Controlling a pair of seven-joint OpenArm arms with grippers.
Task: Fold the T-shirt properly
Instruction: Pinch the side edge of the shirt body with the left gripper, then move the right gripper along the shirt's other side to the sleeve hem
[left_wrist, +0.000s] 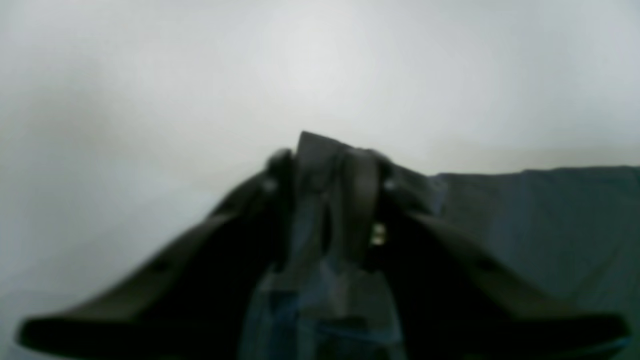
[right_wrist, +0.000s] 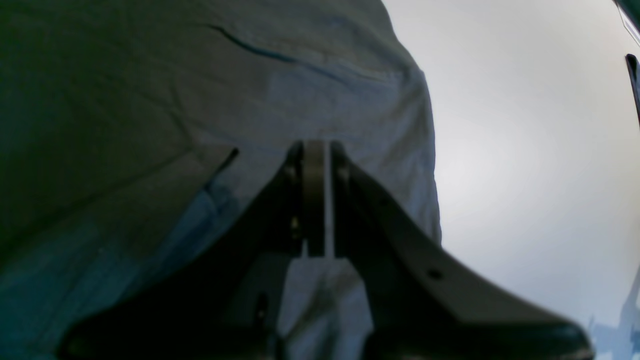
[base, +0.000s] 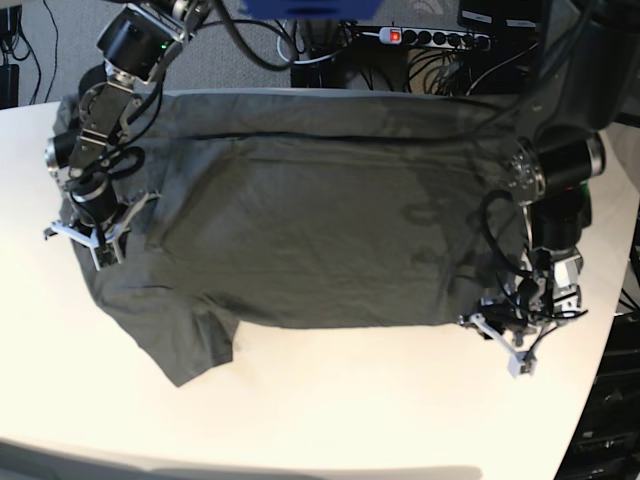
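Broadly, the T-shirt (base: 300, 220) lies spread over most of the white counter (base: 380, 410), dark grey and wrinkled, with its far edge running along the counter's back side and a long crease crossing it near that edge. One short sleeve (base: 195, 345) sticks out toward the front of the counter in the base view, lying flat on the bare surface. At that view's right the left hand (left_wrist: 330, 160) sits low at the shirt's front corner; its wrist view shows the two fingers drawn close together with a fold of grey fabric pinched between them, the cloth running down between the fingers toward the camera while more of the shirt lies flat off to the right. At the base view's left the right hand (right_wrist: 316, 150) hovers above the shirt's other end, near the counter's side edge; its wrist view shows the fingers nearly together with only a thin slit between them, fabric beneath and around them, though whether any cloth is caught in that slit cannot be told. Behind the counter hang black cables and a power strip (base: 435, 38) with a red switch.
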